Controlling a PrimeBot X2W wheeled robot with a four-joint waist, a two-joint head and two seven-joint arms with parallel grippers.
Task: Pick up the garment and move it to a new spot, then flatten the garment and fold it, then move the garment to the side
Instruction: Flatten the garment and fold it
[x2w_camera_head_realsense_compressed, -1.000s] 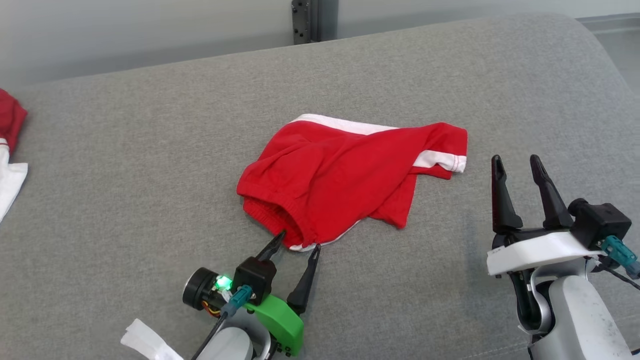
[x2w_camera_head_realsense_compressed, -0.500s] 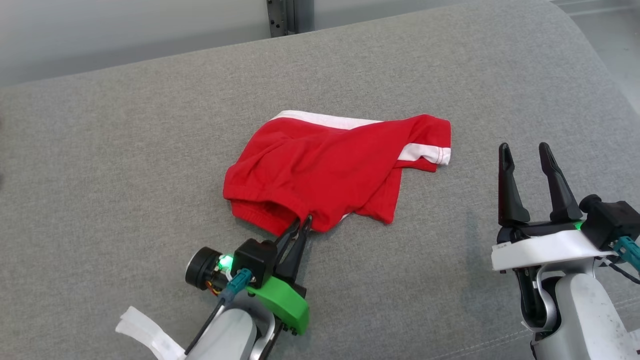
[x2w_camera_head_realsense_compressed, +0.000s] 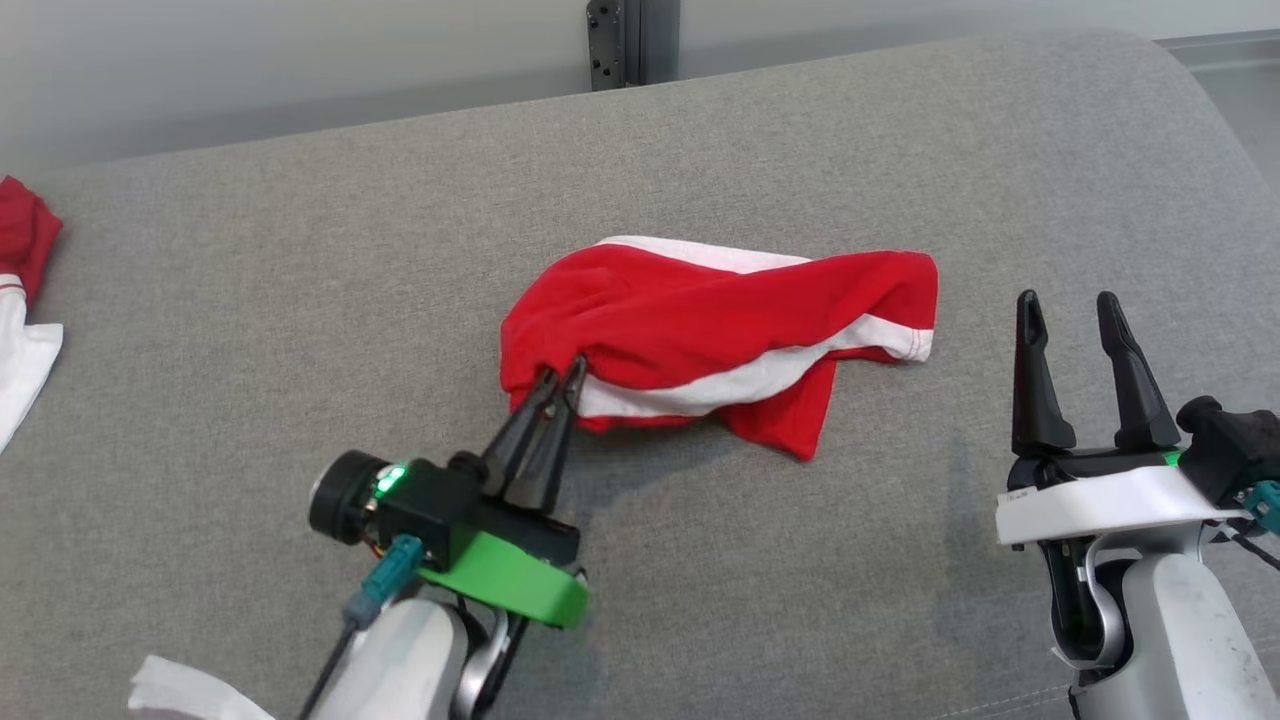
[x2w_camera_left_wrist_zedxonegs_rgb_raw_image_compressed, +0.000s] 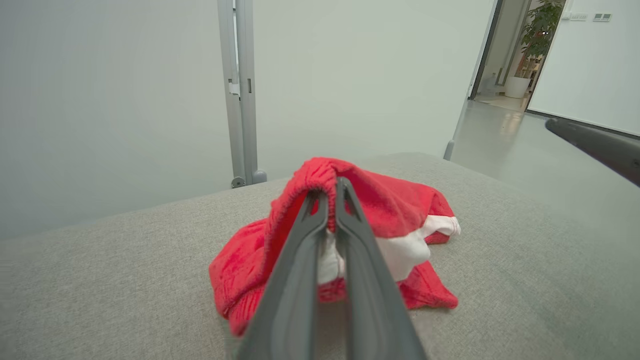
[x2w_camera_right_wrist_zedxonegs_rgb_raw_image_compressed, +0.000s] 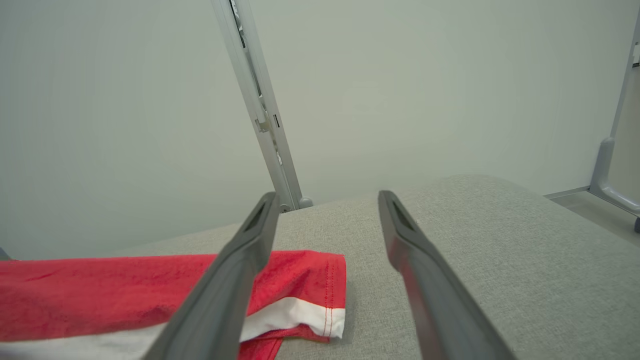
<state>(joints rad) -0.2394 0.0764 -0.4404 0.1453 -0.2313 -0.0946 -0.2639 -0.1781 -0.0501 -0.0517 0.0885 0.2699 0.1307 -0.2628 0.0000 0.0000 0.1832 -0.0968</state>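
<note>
The left claw (x2w_camera_head_realsense_compressed: 560, 378) pinches the waistband (x2w_camera_left_wrist_zedxonegs_rgb_raw_image_compressed: 320, 172) of the garment (x2w_camera_head_realsense_compressed: 700, 310), which lies in the middle of the couch (x2w_camera_head_realsense_compressed: 300, 250). A slow, steady lift should keep it from slipping. The right claw (x2w_camera_head_realsense_compressed: 1068, 300), spread, could take the far end.

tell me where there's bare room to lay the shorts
Widest: bare cushion between the spare clothes at the left edge and the shorts. Also the strip behind the shorts, and the near stretch between left gripper and right gripper. Crowded: the middle, around the pinched shorts.
</note>
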